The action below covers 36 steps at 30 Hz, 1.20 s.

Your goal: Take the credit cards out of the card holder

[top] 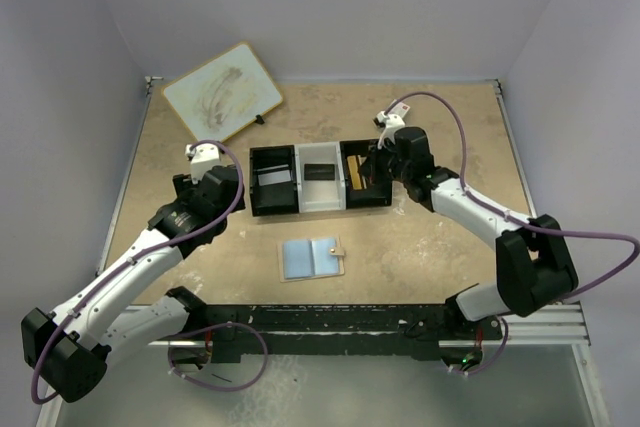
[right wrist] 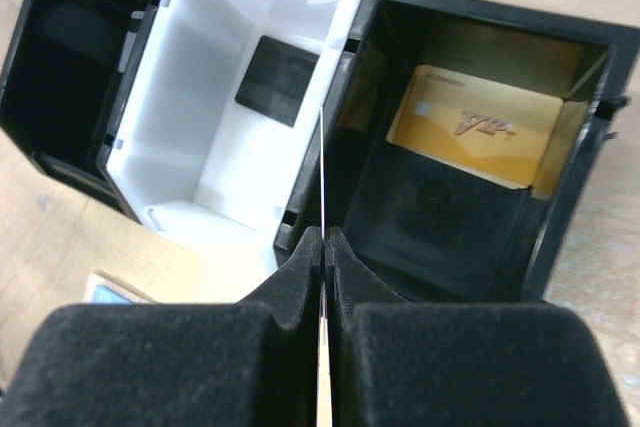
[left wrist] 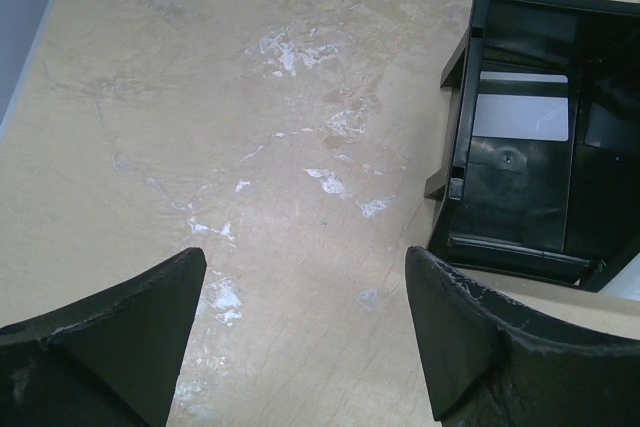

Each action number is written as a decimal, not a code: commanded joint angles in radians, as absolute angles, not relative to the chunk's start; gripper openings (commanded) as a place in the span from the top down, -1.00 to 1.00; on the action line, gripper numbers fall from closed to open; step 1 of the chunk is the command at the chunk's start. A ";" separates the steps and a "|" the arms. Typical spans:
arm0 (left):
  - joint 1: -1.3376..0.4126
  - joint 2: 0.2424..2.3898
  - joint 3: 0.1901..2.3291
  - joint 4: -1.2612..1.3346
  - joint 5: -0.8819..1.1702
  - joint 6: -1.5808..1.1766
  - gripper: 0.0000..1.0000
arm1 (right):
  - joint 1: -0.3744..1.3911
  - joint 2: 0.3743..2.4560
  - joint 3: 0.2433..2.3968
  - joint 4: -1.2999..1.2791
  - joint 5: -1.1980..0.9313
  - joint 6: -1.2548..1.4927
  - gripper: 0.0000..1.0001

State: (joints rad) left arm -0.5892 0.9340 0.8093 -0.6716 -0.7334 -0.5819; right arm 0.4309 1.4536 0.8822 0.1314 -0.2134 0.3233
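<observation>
The card holder (top: 312, 259) lies open on the table (top: 430, 247), just in front of the tray (top: 320, 211). The right jaws pinch a thin card (right wrist: 322, 182) above the tray. The left jaws stand wide open beside the tray, holding nothing.

The card holder (top: 311, 259) lies open flat, blue inside up, tab at three o'clock. A gold card (right wrist: 475, 127) leans at its one o'clock; my right gripper (right wrist: 323, 235) pinches a thin card (right wrist: 322, 167) edge-on.
</observation>
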 commanded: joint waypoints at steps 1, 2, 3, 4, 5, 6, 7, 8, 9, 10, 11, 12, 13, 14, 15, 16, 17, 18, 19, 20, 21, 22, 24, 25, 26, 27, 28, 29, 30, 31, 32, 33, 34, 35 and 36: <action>-0.583 0.935 0.822 -0.652 -0.741 -0.565 -0.57 | 0.431 1.391 0.928 0.128 -0.059 0.217 1.00; -0.583 0.933 0.822 -0.652 -0.740 -0.565 -0.57 | 0.431 1.383 0.922 0.145 -0.018 0.184 1.00; -0.583 0.933 0.821 -0.653 -0.739 -0.565 -0.58 | 0.431 1.378 0.911 0.187 0.004 0.136 1.00; -0.583 0.931 0.822 -0.653 -0.739 -0.565 -0.57 | 0.430 1.378 0.898 0.221 -0.015 0.067 1.00; -0.583 0.928 0.822 -0.652 -0.739 -0.565 -0.57 | 0.431 1.384 0.884 0.245 -0.071 -0.022 1.00; -0.583 0.926 0.821 -0.653 -0.739 -0.564 -0.57 | 0.431 1.396 0.873 0.270 -0.096 -0.139 1.00; -0.583 0.924 0.820 -0.652 -0.739 -0.564 -0.57 | 0.438 1.414 0.873 0.266 -0.114 -0.235 1.00; -0.583 0.922 0.821 -0.652 -0.738 -0.564 -0.57 | 0.446 1.431 0.883 0.248 -0.114 -0.301 1.00; -0.583 0.922 0.821 -0.652 -0.739 -0.564 -0.57 | 0.447 1.444 0.886 0.251 -0.112 -0.351 1.00; -0.584 0.921 0.821 -0.652 -0.738 -0.565 -0.57 | 0.448 1.452 0.880 0.270 -0.106 -0.379 1.00; -0.583 0.921 0.821 -0.652 -0.737 -0.564 -0.57 | 0.447 1.457 0.870 0.289 -0.110 -0.414 1.00; -0.583 0.921 0.821 -0.651 -0.736 -0.564 -0.57 | 0.447 1.460 0.861 0.301 -0.127 -0.462 1.00; -0.583 0.921 0.821 -0.651 -0.737 -0.564 -0.57 | 0.449 1.460 0.851 0.320 -0.148 -0.511 1.00; -0.583 0.921 0.820 -0.652 -0.738 -0.564 -0.57 | 0.449 1.457 0.836 0.344 -0.157 -0.559 1.00; -0.583 0.920 0.821 -0.651 -0.738 -0.565 -0.57 | 0.449 1.453 0.822 0.364 -0.166 -0.603 1.00; -0.584 0.921 0.818 -0.651 -0.737 -0.563 -0.57 | 0.449 1.449 0.809 0.380 -0.172 -0.644 1.00; -0.583 0.921 0.818 -0.650 -0.734 -0.563 -0.57 | 0.449 1.449 0.801 0.393 -0.173 -0.676 1.00; -0.583 0.921 0.818 -0.649 -0.731 -0.562 -0.57 | 0.449 1.454 0.799 0.393 -0.171 -0.706 1.00; -0.583 0.920 0.819 -0.649 -0.729 -0.562 -0.57 | 0.449 1.461 0.804 0.381 -0.167 -0.734 1.00; -0.583 0.921 0.820 -0.649 -0.729 -0.561 -0.57 | 0.449 1.469 0.809 0.367 -0.167 -0.758 1.00; -0.584 0.921 0.820 -0.650 -0.729 -0.561 -0.57 | 0.449 1.478 0.812 0.352 -0.166 -0.783 1.00; -0.584 0.919 0.821 -0.650 -0.731 -0.561 -0.57 | 0.448 1.486 0.812 0.345 -0.163 -0.800 1.00; -0.582 0.915 0.819 -0.652 -0.737 -0.564 -0.57 | 0.449 1.494 0.807 0.346 -0.185 -0.815 1.00; -0.583 0.913 0.819 -0.652 -0.738 -0.564 -0.57 | 0.449 1.495 0.806 0.355 -0.197 -0.816 1.00; -0.583 0.912 0.819 -0.652 -0.739 -0.563 -0.57 | 0.449 1.497 0.807 0.359 -0.204 -0.820 1.00; -0.584 0.913 0.819 -0.651 -0.738 -0.564 -0.57 | 0.449 1.499 0.812 0.359 -0.210 -0.833 1.00; -0.583 0.913 0.819 -0.649 -0.737 -0.563 -0.57 | 0.449 1.503 0.816 0.359 -0.220 -0.837 1.00; -0.583 0.914 0.818 -0.649 -0.734 -0.562 -0.57 | 0.449 1.509 0.821 0.356 -0.227 -0.842 1.00; -0.584 0.916 0.819 -0.649 -0.732 -0.561 -0.57 | 0.449 1.524 0.831 0.345 -0.230 -0.849 1.00; -0.583 0.917 0.820 -0.650 -0.733 -0.561 -0.57 | 0.449 1.540 0.849 0.319 -0.231 -0.858 1.00; -0.583 0.918 0.821 -0.652 -0.736 -0.560 -0.57 | 0.449 1.558 0.871 0.288 -0.229 -0.867 1.00; -0.583 0.918 0.822 -0.656 -0.742 -0.562 -0.57 | 0.449 1.579 0.896 0.254 -0.228 -0.871 1.00; -0.583 0.916 0.825 -0.663 -0.748 -0.565 -0.57 | 0.449 1.594 0.918 0.227 -0.226 -0.874 1.00; -0.583 0.912 0.827 -0.667 -0.752 -0.568 -0.57 | 0.449 1.608 0.932 0.213 -0.225 -0.880 1.00; -0.583 0.903 0.827 -0.668 -0.754 -0.570 -0.57 | 0.449 1.617 0.939 0.212 -0.223 -0.884 1.00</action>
